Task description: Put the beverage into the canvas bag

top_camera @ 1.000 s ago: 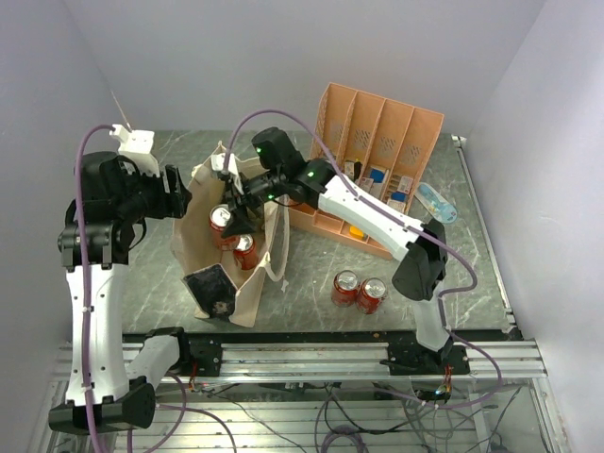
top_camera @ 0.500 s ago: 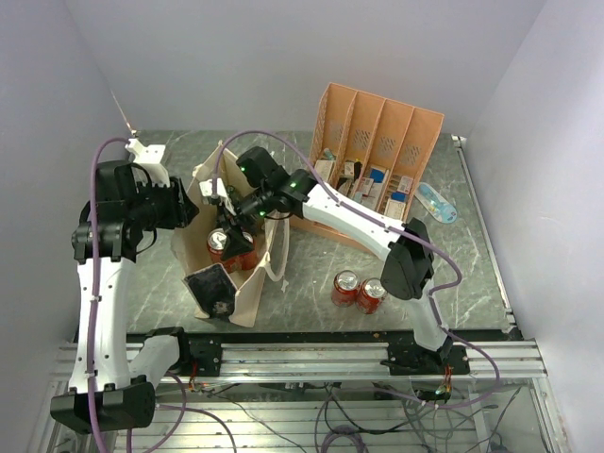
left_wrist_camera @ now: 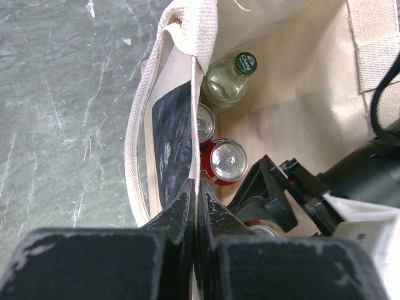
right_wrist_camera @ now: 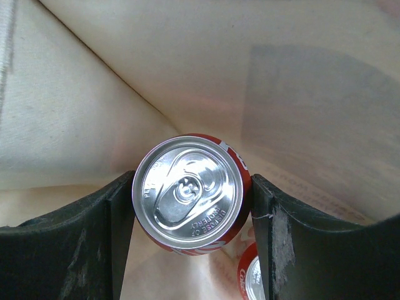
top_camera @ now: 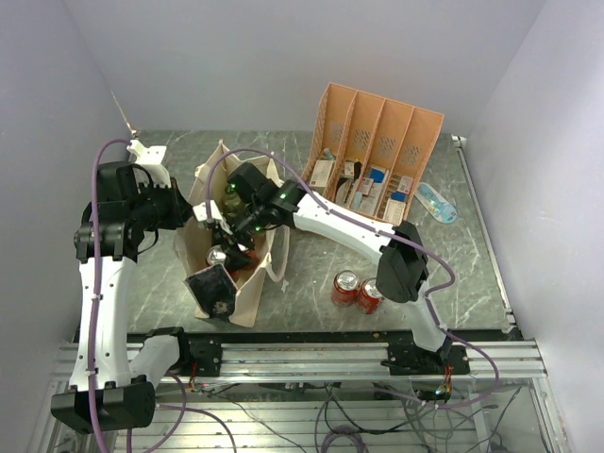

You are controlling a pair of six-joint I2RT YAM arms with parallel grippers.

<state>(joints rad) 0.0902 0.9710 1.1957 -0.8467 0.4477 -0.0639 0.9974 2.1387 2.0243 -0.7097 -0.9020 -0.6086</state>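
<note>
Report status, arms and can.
Left gripper jaws shut on cream canvas bag rim. Right gripper jaws shut on red aluminium soda can, inside bag. Second red can alongside.

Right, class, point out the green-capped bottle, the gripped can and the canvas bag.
green-capped bottle (left_wrist_camera: 247,62): left wrist view, its cap.
gripped can (right_wrist_camera: 189,190): right wrist view, its lid.
canvas bag (top_camera: 253,293): top external view, its side wall.

Robotics lab: aluminium rail (top_camera: 311,355), loose cables (top_camera: 344,415), plain white walls (top_camera: 283,57).
</note>
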